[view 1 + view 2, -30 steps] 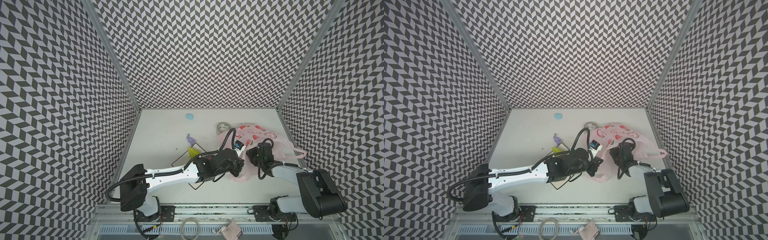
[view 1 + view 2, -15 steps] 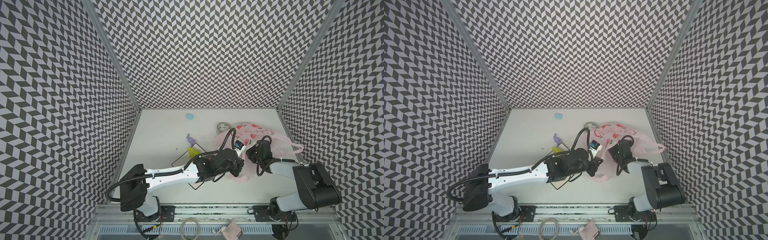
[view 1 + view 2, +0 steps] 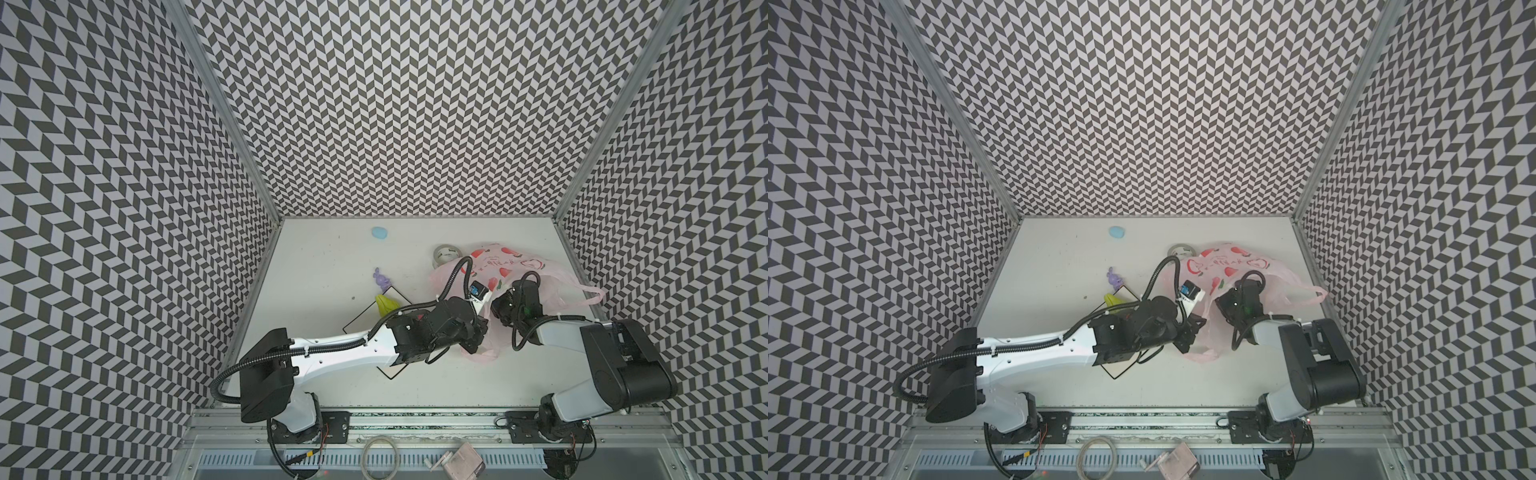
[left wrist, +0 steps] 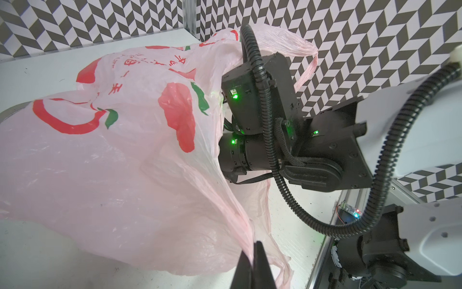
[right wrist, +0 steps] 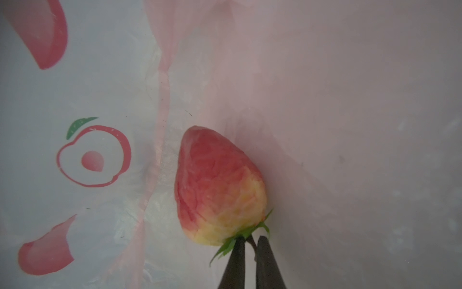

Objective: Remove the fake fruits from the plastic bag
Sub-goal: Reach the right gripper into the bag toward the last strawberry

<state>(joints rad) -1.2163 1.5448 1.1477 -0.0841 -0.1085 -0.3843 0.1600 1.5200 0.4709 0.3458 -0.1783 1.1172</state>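
right wrist view sits inside the plastic bag (image 5: 350,100), with pink film on every side, and it alone shows a strawberry (image 5: 217,187), red fading to yellow near its green leaves, lying against the film; the right gripper (image 5: 250,241) has its two dark fingers pressed nearly together on the leafy stem end, pinching it. left wrist view shows none of that fruit, only the outside of the bag (image 4: 112,175) with its red peach prints, the right arm (image 4: 260,105) reaching into the mouth so that its fingers are hidden, and the left gripper (image 4: 253,246) clamped on a stretched fold of the bag's rim, holding the opening up. both top views show the wider table (image 3: 332,257): the bag (image 3: 515,266) (image 3: 1237,266) lies toward the right side with a handle loop trailing to the right, both arms meet at its near edge, and the strawberry cannot be seen through the film. only these views show a yellow-green pear (image 3: 384,303) (image 3: 1113,300) outside the bag, resting on the white plate (image 3: 361,324) partly under the left arm, with a purple figure (image 3: 380,277) just beyond it, a light blue blob (image 3: 379,233) near the back wall, and a grey tape roll (image 3: 446,253) touching the bag's far edge
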